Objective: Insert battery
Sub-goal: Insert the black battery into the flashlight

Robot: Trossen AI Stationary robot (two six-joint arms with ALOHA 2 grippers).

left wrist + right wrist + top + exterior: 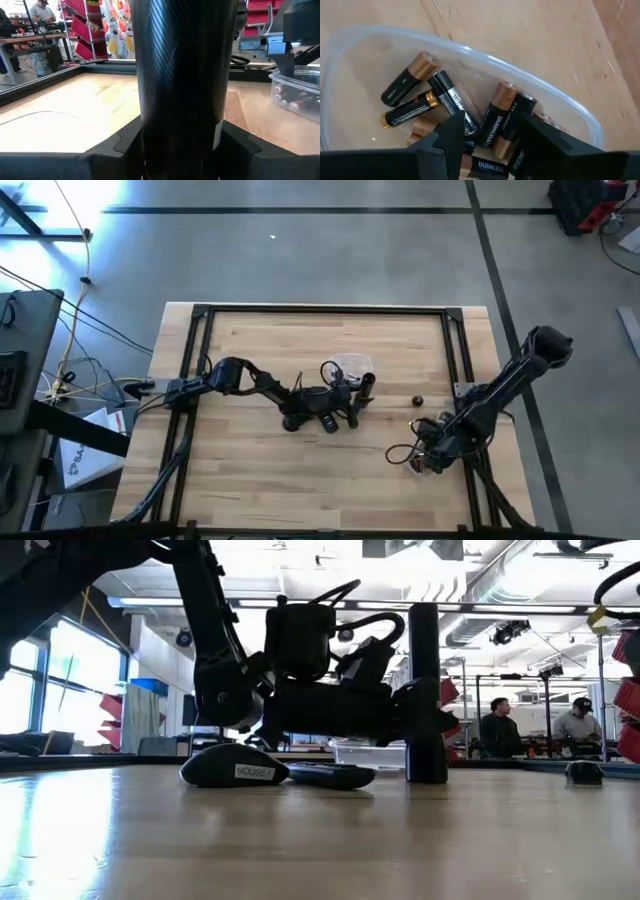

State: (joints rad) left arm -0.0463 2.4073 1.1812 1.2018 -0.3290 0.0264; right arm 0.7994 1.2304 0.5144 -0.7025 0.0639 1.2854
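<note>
You're at the pick: your right gripper point(487, 137) hangs released over the tub point(470, 50), fingers straddling a battery point(496, 120). Next, drop squarely and pinch just that one. Your left gripper point(182, 150) seems clamped on the cylinder point(182, 60) mid-table.

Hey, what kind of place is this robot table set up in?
Most likely a robotics lab or workshop. The low view shows exposed ceiling ducts and people seated at workbenches behind the wooden table. The left wrist view shows red parts bins on racks.
</note>
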